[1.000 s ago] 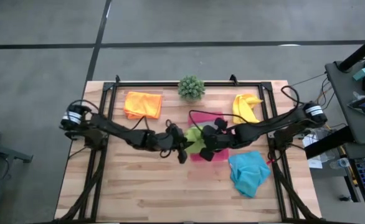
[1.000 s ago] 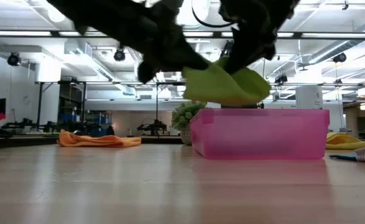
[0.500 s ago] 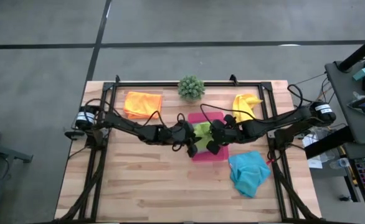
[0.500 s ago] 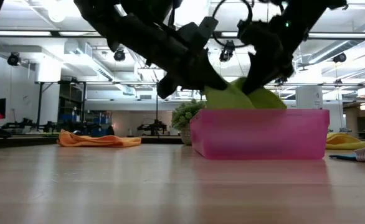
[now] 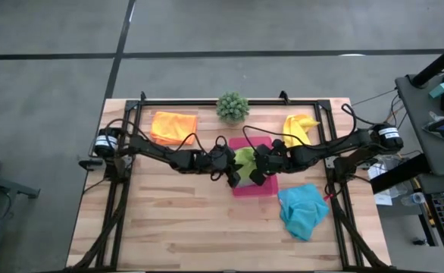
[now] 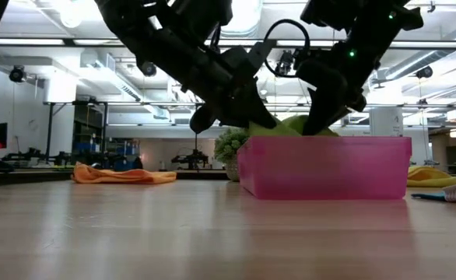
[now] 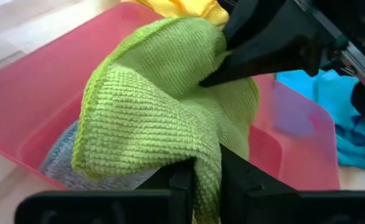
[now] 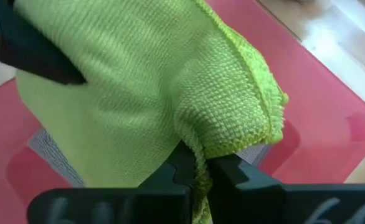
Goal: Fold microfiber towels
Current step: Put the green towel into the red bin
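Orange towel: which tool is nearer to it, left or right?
Left. The left tool is at the pink tray on the side facing the orange towel; the right tool is across the lime green towel, farther off.

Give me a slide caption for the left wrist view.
Both grippers, left and right, pinch the lime green towel over the pink tray, a grey towel beneath.

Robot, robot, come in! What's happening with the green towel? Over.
Left gripper and right gripper both pinching lime green towel. Towel low over pink tray, grey towel already inside. Nothing blocking.
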Robot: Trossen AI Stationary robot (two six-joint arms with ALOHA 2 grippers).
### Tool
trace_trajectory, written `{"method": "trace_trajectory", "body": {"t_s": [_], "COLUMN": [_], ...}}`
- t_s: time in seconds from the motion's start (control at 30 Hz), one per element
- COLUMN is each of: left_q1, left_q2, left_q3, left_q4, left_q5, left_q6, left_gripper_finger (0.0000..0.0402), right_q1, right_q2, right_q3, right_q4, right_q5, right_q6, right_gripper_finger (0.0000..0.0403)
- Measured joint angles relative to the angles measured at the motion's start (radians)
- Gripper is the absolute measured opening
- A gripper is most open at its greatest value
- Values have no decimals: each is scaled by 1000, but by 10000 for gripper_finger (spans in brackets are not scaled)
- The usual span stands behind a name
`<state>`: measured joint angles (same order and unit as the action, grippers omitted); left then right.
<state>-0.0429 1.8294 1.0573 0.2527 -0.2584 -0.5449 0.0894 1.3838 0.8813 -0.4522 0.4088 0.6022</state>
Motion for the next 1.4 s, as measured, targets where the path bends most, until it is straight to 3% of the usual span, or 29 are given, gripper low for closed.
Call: {"method": "trace_trajectory", "body": {"t_s": [0.23, 0.53, 0.7, 1.2, 1.4], "left_q1": [0, 0, 0, 0, 0], "left_q2": [3, 2, -27, -117, -172], "left_q3": [-1, -3, -4, -5, -20], "left_q4": [-5, -25, -119, -250, -298], "left_q5": [5, 15, 16, 19, 19], "left_q6": [-16, -24, -24, 9, 34], "left_gripper_finger": [46, 116, 145, 148, 148], "right_q1": [-3, -3, -3, -3, -3], "right_q2": [0, 0, 0, -1, -2], "right_q3": [-1, -1, -1, -1, -1], "right_q4": [-2, -7, -8, -15, -18], "right_q5": [0, 0, 0, 1, 3], "right_q6": [3, 27, 27, 65, 84], "right_gripper_finger": [13, 13, 13, 15, 52]}}
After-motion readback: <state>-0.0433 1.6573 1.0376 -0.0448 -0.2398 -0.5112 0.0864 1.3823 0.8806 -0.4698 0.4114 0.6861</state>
